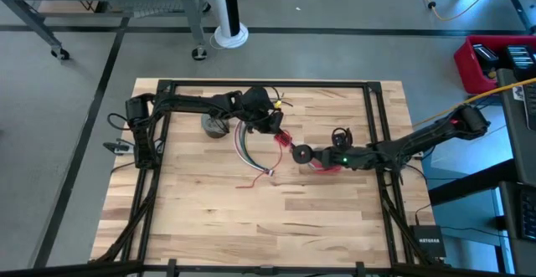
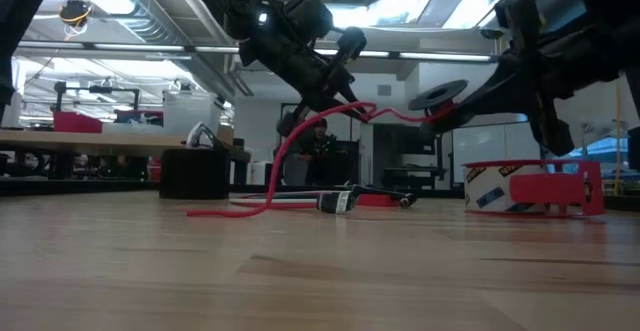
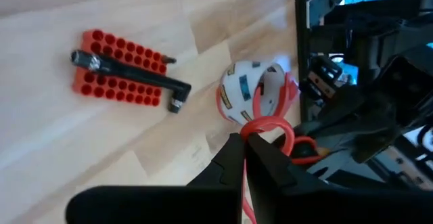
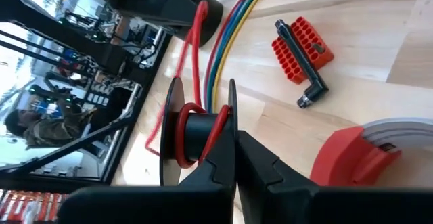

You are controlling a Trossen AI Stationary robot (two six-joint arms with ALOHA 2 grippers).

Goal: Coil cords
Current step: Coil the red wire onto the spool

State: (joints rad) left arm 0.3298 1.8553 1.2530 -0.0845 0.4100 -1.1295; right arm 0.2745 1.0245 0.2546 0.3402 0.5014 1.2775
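Above the middle of the tabletop [image 1: 209, 218], the right gripper [image 4: 233, 132] has its jaws closed on the rim of a black spool [image 4: 193, 132] with red cord [image 4: 196, 41] looped round its hub. The left gripper [image 3: 243, 149], jaws closed, pinches the same cord (a loop shows past its fingers). Multicoloured wires [image 1: 247, 147] lie flat between the arms.

The surface [image 1: 209, 218] is pale wood planks edged by a black frame [image 1: 373, 126]. On it lie a bundle of coloured wires [image 1: 245, 147], a red wire [image 2: 235, 209] trailing down onto the wood, a red tape roll [image 2: 530, 188], a red block [image 3: 122, 68] with a black angled tool [image 3: 132, 73] across it, and a grey coil [image 1: 215, 126].
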